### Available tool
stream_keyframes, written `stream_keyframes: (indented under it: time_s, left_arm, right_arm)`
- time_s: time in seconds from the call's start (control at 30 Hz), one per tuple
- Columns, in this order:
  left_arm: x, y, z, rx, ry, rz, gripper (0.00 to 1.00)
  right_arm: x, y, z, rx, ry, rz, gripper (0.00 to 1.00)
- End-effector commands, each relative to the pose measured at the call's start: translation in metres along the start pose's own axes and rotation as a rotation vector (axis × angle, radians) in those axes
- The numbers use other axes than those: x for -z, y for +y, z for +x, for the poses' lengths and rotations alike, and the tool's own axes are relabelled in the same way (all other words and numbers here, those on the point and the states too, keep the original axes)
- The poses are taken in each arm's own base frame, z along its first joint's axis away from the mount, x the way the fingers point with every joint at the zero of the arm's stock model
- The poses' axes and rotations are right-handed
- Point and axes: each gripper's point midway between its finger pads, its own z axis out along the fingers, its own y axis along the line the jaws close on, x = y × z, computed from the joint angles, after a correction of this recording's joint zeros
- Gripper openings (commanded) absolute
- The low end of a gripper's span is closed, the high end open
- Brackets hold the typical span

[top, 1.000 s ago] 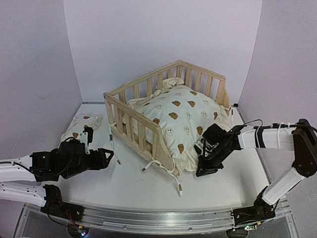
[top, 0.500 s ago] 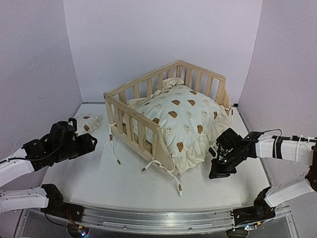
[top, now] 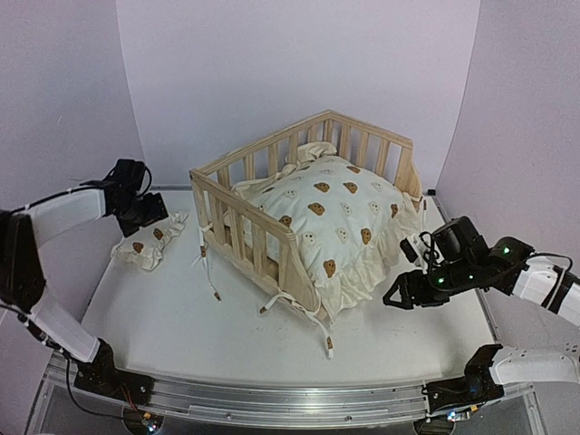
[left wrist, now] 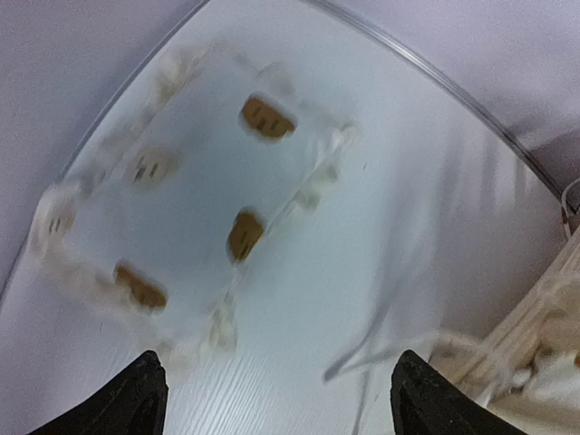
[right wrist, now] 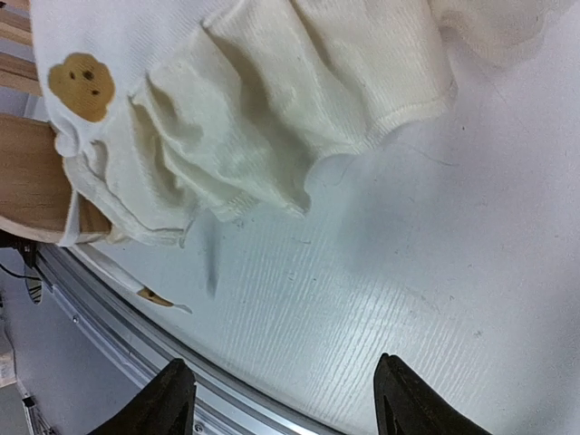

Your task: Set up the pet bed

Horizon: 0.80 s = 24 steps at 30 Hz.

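The wooden frame [top: 237, 210] stands in the middle of the white table [top: 181, 317], toward the back wall. The bear-print cushion [top: 331, 208] lies inside it, puffed up, and its ruffled edge hangs out over the open side onto the table. The small pillow [top: 148, 239] lies apart on the table, at the left of the frame. The left gripper [left wrist: 281, 390] hovers above this pillow, its fingers spread wide with nothing between them. The right gripper [right wrist: 285, 381] is near the ruffle, also spread wide and empty
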Motion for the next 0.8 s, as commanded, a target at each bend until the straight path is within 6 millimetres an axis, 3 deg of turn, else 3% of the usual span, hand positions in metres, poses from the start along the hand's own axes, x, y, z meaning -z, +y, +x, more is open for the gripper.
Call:
stream_keyframes:
  time_s: [0.0, 0.13, 0.3, 0.37, 0.43, 0.47, 0.57, 0.67, 0.7, 0.73, 0.77]
  left_arm:
    - [-0.027, -0.02, -0.083, -0.133, -0.112, -0.073, 0.87]
    - [-0.088, 0.0, -0.093, -0.231, -0.02, -0.209, 0.87]
    - [-0.14, 0.027, -0.061, -0.29, 0.131, -0.272, 0.87]
    - [-0.152, 0.034, -0.048, -0.292, 0.178, -0.268, 0.75]
    - [-0.154, 0.031, -0.04, -0.304, 0.205, -0.227, 0.55]
    - [-0.15, 0.027, -0.041, -0.302, 0.199, -0.204, 0.46]
    - [-0.127, 0.015, -0.056, -0.283, 0.141, -0.152, 0.04]
    - [-0.071, -0.017, -0.085, -0.219, 0.033, -0.02, 0.0]
    - [-0.036, -0.031, -0.102, -0.196, -0.037, 0.04, 0.0]
    - [-0.015, -0.04, -0.107, -0.173, -0.069, 0.082, 0.0]
    - [0.028, -0.052, -0.12, -0.147, -0.144, 0.154, 0.0]
  right_arm:
    - [0.02, 0.015, -0.023, 0.057, -0.082, -0.029, 0.69]
    - [0.03, 0.019, -0.028, 0.073, -0.119, -0.041, 0.7]
    - [0.04, 0.023, -0.036, 0.116, -0.144, -0.035, 0.72]
    - [0.043, 0.025, -0.041, 0.13, -0.158, -0.029, 0.72]
    - [0.047, 0.027, -0.046, 0.143, -0.172, -0.024, 0.72]
    - [0.049, 0.028, -0.049, 0.147, -0.177, -0.022, 0.72]
    - [0.058, 0.034, -0.059, 0.159, -0.204, -0.024, 0.72]
    - [0.071, 0.041, -0.072, 0.176, -0.25, -0.026, 0.73]
    - [0.076, 0.042, -0.077, 0.183, -0.266, -0.021, 0.73]
    - [0.081, 0.044, -0.081, 0.191, -0.282, -0.016, 0.74]
    - [0.086, 0.045, -0.087, 0.195, -0.298, -0.006, 0.76]
